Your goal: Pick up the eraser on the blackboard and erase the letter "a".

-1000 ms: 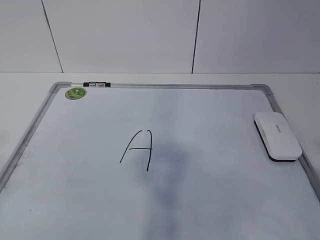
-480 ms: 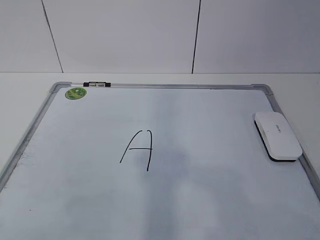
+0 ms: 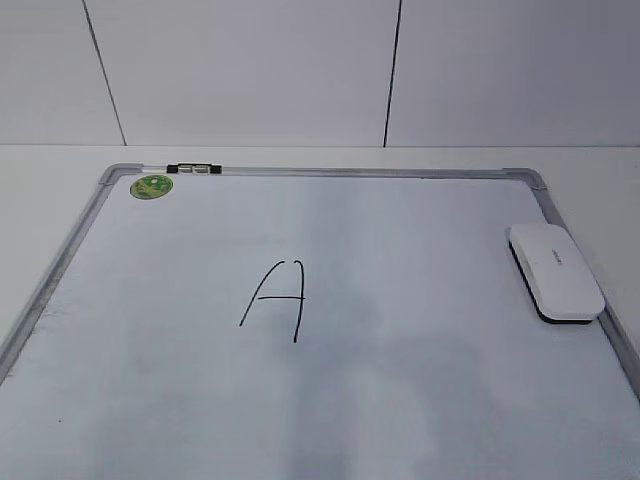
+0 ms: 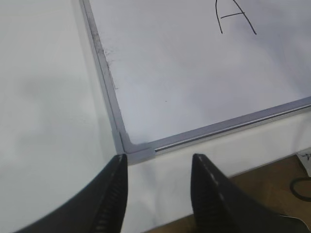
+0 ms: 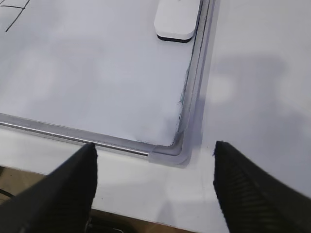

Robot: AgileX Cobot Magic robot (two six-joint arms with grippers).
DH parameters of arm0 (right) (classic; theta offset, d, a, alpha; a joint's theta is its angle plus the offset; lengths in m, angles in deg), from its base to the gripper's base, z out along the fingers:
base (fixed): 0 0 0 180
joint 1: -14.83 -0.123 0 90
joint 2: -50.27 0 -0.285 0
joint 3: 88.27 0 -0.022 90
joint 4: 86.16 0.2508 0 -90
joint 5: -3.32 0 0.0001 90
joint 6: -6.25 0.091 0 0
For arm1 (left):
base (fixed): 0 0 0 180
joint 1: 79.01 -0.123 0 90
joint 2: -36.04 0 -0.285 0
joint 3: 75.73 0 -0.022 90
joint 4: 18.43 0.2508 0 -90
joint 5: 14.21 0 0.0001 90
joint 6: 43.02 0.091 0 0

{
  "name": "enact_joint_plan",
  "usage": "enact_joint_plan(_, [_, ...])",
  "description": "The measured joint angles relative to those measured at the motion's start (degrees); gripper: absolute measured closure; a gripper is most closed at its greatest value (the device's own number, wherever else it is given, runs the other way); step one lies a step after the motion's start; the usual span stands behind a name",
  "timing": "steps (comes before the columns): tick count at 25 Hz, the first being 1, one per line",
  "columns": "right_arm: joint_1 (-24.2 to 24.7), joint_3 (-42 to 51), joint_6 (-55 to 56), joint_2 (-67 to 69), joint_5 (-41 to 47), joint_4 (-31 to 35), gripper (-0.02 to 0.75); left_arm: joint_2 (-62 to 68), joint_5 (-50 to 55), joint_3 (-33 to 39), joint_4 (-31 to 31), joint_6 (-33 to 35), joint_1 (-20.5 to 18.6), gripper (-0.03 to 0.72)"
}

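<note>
the right gripper (image 5: pixel 154 187) hangs with its dark ribbed fingers (image 5: pixel 68 189) spread wide and nothing between them, above the near right corner of the blackboard (image 5: pixel 167 154), close to the counter's near edge. the left gripper (image 4: pixel 158 194) is likewise parted, less widely, and empty, its fingers (image 4: pixel 112 194) framing the board's near left corner (image 4: pixel 138 153) over the white counter (image 4: pixel 43 107). neither gripper appears in the exterior view. the eraser (image 3: pixel 556 271), white on top with a dark underside, lies flat on the blackboard (image 3: pixel 420 400) against its right frame rail, toward the counter's far right corner; in the right wrist view only its near end (image 5: pixel 176 22) shows, resting just inside the rail and well apart from the gripper. a tall capital "A" (image 3: pixel 273 298) in thin black marker stands left of the board's middle, and its lower strokes (image 4: pixel 235 17) show at the top of the left wrist view. no lowercase letter "a" can be made out on the board in any view. a round green sticker (image 3: pixel 152 185) sits at the board's far left corner, with a small black clip (image 3: pixel 193 169) on the far rail just beside it.
</note>
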Motion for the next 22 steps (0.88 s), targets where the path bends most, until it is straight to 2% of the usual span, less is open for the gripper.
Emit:
enact_joint_plan(11, [0.00, 1.61, -0.13, 0.00, -2.56, -0.45, 0.145, 0.00, -6.25, 2.16, 1.67, 2.25, 0.00, 0.363])
enact_joint_plan(22, [0.00, 1.61, -0.22, 0.00, -2.69, -0.45, 0.145, 0.00, -7.48, 2.40, 1.79, 2.41, 0.00, 0.373])
